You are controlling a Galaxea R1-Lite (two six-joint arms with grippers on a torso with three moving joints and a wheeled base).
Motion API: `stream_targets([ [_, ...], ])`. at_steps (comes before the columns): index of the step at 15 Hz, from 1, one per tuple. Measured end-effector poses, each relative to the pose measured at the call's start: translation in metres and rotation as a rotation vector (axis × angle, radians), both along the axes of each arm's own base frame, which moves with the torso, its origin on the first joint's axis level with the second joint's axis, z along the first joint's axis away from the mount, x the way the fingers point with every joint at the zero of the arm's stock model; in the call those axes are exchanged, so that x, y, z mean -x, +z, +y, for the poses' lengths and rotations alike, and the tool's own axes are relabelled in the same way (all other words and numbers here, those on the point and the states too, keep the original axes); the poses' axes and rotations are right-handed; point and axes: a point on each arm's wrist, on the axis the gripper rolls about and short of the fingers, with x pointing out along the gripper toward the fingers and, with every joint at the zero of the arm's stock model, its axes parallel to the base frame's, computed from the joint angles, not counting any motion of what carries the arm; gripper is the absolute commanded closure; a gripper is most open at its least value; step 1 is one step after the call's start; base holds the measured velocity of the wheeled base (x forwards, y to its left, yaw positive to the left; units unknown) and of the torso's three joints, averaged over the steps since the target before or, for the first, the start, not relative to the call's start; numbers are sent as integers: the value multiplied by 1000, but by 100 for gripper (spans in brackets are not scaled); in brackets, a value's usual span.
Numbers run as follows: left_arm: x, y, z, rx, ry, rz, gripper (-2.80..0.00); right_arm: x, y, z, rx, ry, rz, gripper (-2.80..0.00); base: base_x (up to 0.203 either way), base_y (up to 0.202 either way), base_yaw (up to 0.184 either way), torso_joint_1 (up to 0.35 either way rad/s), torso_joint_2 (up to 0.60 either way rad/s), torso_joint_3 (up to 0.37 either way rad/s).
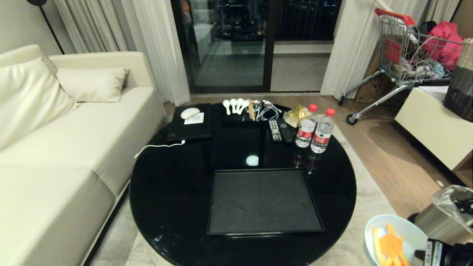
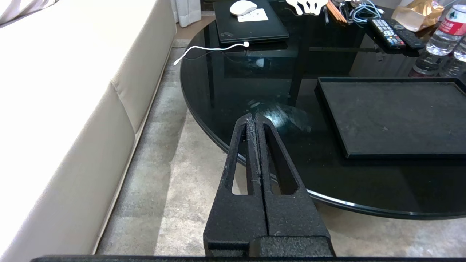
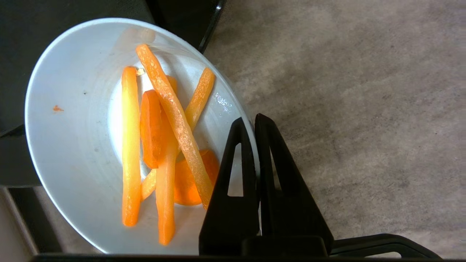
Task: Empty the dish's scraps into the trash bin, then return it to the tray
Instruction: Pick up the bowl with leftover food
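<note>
My right gripper [image 3: 251, 122] is shut on the rim of the dish [image 3: 76, 153], a small white bowl held in the air off the table's right edge [image 1: 406, 227]. Orange and pale yellow scraps [image 3: 165, 145] lie inside it [image 1: 390, 245]. The trash bin [image 1: 441, 220], brushed steel with a clear liner bag, stands on the floor just right of the dish. The tray [image 1: 264, 201] lies bare on the black round table, also in the left wrist view [image 2: 397, 116]. My left gripper [image 2: 253, 117] is shut on nothing, parked over the table's left edge.
Two water bottles [image 1: 316, 129], remote controls [image 1: 279, 130], white spoons [image 1: 234, 105] and a black slab with a white mouse [image 1: 189, 120] sit at the table's back. A cream sofa [image 1: 55, 147] runs along the left. A shopping cart [image 1: 406, 55] and a low cabinet [image 1: 436, 125] stand at the right.
</note>
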Motion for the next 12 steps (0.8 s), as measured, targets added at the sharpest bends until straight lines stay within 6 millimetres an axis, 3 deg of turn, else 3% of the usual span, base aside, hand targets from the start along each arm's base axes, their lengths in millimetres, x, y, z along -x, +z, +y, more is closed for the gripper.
stream_targets([
  [12, 0, 0, 0, 0, 0, 0, 0, -11, -5, 3, 7, -6, 15, 0, 0, 0, 0, 0, 0, 0],
])
